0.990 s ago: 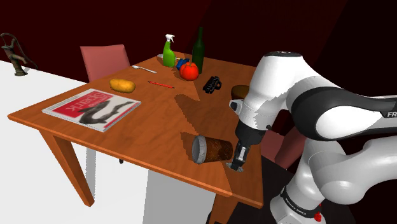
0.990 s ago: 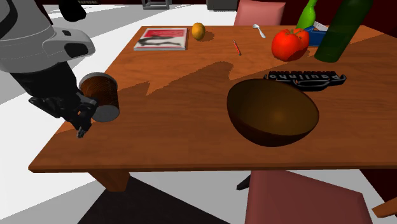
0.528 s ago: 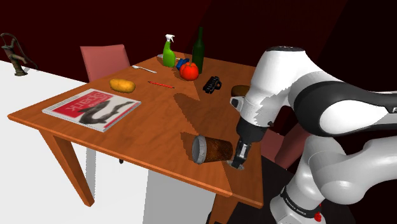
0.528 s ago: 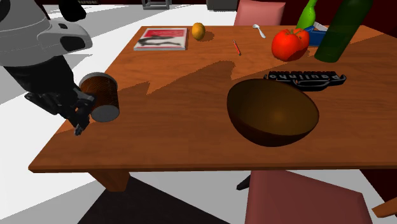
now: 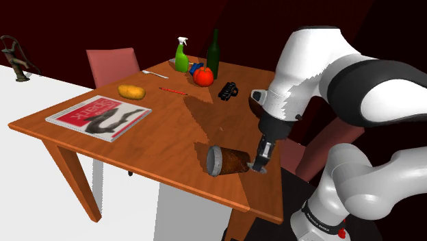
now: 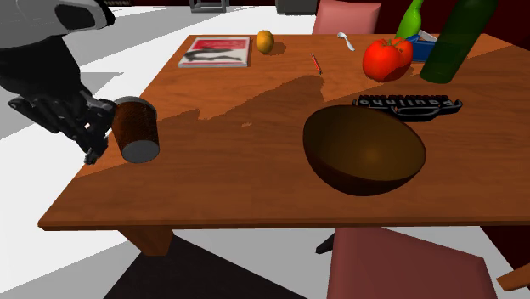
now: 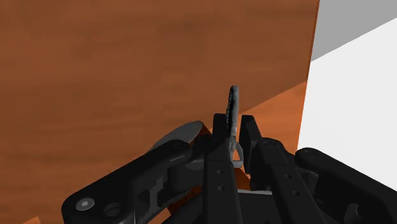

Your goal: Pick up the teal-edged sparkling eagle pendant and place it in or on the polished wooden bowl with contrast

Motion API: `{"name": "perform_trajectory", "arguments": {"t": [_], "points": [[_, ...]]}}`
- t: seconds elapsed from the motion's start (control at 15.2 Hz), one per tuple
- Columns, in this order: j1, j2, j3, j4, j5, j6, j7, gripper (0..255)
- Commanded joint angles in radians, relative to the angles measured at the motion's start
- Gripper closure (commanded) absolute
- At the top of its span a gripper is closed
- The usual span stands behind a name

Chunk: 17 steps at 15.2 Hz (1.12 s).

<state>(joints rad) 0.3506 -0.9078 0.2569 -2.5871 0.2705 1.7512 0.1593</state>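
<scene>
My black gripper (image 5: 261, 164) hangs just above the table's near edge, beside a brown can (image 5: 228, 160) that lies on its side. In the wrist view the fingers (image 7: 219, 133) are shut on a thin grey pendant (image 7: 233, 107), seen edge-on and sticking out past the fingertips. From the second exterior view the gripper (image 6: 92, 151) sits at the table's left corner, next to the can (image 6: 136, 132). The dark wooden bowl (image 6: 365, 155) stands well to the right of it on the table (image 6: 238, 178).
Farther back are a red magazine (image 5: 99, 116), a yellow fruit (image 5: 131, 92), a red pen (image 5: 173, 90), a green spray bottle (image 5: 181, 56), a dark bottle (image 5: 213, 53), a red fruit (image 5: 203, 77) and a black object (image 5: 228, 90). A pink chair (image 5: 113, 65) stands behind the table.
The arm has lifted and the gripper has risen from the table's edge beside the can, still shut on the pendant. Nothing else on the table moved.
</scene>
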Motion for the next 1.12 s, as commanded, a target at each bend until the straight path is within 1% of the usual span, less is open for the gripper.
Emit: {"name": "perform_trajectory", "arguments": {"t": [0.0,1.06], "points": [[-0.003,0.006,-0.005,0.030,-0.006,-0.024,0.002,255],[-0.019,0.061,-0.037,0.274,-0.040,-0.213,0.022,255]]}}
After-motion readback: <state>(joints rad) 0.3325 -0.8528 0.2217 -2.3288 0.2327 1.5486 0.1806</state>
